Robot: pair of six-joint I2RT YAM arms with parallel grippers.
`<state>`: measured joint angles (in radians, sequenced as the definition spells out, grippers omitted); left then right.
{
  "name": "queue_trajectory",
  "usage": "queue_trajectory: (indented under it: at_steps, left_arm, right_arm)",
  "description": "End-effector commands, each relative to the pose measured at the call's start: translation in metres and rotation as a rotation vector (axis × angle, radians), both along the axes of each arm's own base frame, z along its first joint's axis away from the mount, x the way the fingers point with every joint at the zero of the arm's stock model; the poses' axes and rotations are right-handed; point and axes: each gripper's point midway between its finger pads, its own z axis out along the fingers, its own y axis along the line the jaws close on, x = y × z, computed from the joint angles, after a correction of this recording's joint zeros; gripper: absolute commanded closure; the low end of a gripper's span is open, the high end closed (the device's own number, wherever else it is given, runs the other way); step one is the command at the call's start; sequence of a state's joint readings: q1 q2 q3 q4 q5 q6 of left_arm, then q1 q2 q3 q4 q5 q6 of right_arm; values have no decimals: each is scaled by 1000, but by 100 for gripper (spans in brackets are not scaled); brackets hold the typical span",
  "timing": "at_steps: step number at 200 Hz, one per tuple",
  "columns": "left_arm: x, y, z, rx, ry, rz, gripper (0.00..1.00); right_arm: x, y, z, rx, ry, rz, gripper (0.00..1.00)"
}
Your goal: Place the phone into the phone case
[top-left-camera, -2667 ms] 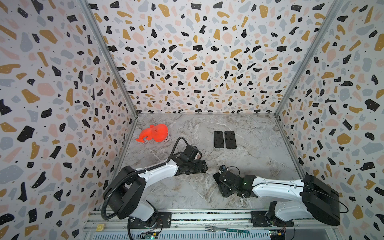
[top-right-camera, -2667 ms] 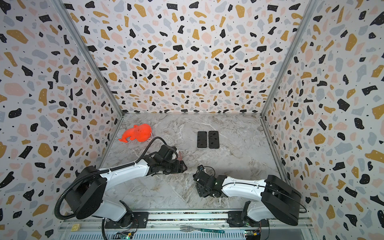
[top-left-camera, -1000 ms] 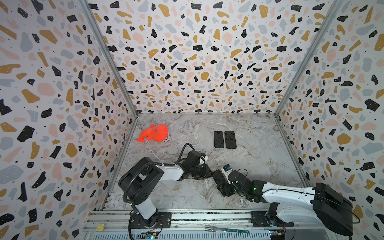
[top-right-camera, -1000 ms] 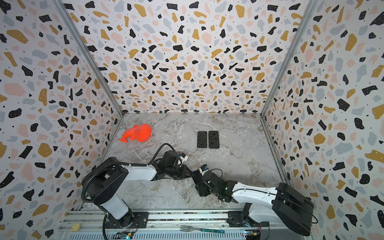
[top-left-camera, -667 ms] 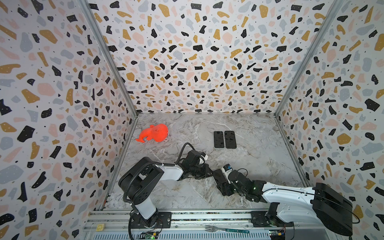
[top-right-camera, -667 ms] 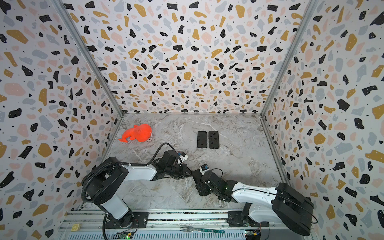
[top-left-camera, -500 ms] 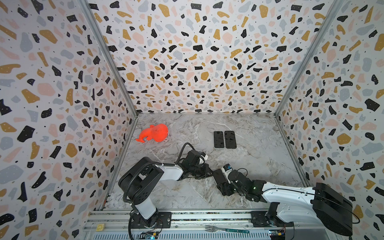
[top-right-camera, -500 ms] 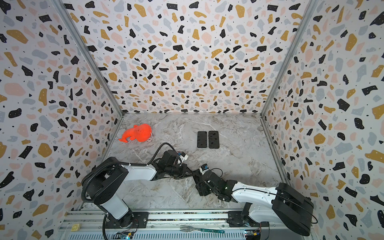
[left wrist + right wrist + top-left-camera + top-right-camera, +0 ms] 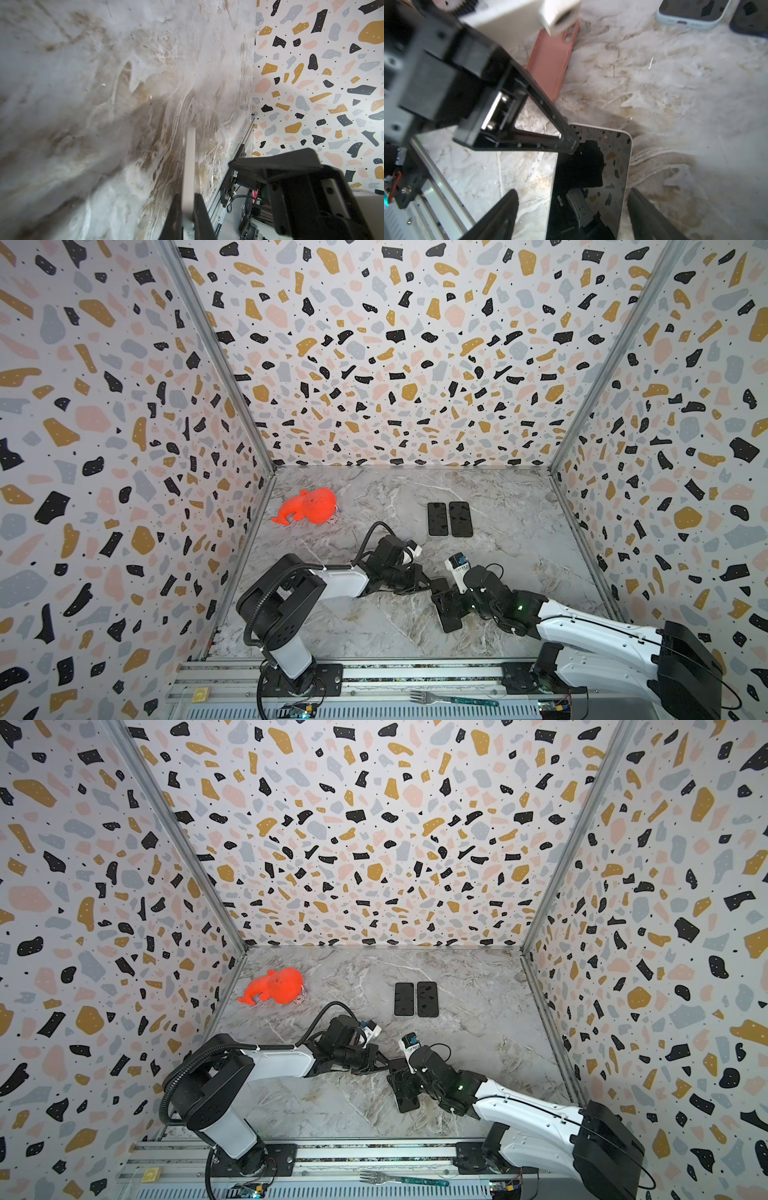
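In both top views my left arm (image 9: 345,583) hides the phone case. Only the right wrist view shows it (image 9: 552,62), a salmon-pink shell lying on the marble table (image 9: 519,510), its far end cut off behind that arm's white camera housing.

The phone (image 9: 451,619) lies near the front middle, just near-right of the case. Its black glass mirrors the speckled walls inside a pale rim. My left gripper (image 9: 424,585) is pinched tight on its far-left corner, the pale edge (image 9: 190,166) caught between the fingers. I cannot tell whether that corner is lifted. My right gripper (image 9: 573,192) stands spread, a finger either side of the phone's near end, neither clearly touching.

Far behind lie two other phones (image 9: 449,519) side by side, an orange toy (image 9: 309,506) at far left, and a fork (image 9: 453,699) on the front rail.
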<state>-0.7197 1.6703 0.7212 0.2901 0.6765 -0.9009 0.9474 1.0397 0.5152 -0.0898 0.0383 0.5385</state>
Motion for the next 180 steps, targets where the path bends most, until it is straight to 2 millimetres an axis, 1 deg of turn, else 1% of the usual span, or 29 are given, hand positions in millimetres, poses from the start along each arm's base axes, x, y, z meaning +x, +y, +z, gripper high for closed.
queue_trajectory:
  at_steps: [1, 28, 48, 65, 100, 124, 150, 180]
  left_arm:
    - [12, -4, 19, -39, -25, 20, 100]
    - [23, -4, 41, -99, -41, 59, 100]
    - [35, -4, 56, -149, -42, 97, 100]
    - [42, -4, 66, -186, -39, 119, 100]
    - [51, 1, 79, -234, -45, 150, 100]
    - [61, 2, 98, -326, -38, 191, 100]
    - [70, -1, 124, -432, -38, 212, 100]
    - [76, -3, 137, -458, -59, 219, 100]
  right_arm:
    - [8, -7, 26, 4, -27, -30, 16]
    - [16, -18, 48, 79, -23, -111, 16]
    - [19, -27, 55, 157, -1, -166, 16]
    - [20, -30, 63, 245, 21, -191, 16]
    - [25, -38, 73, 350, 93, -285, 16]
    - [23, -43, 75, 429, 139, -346, 16]
    - [21, -46, 85, 595, 174, -359, 17]
    - [23, -55, 95, 778, 206, -375, 20]
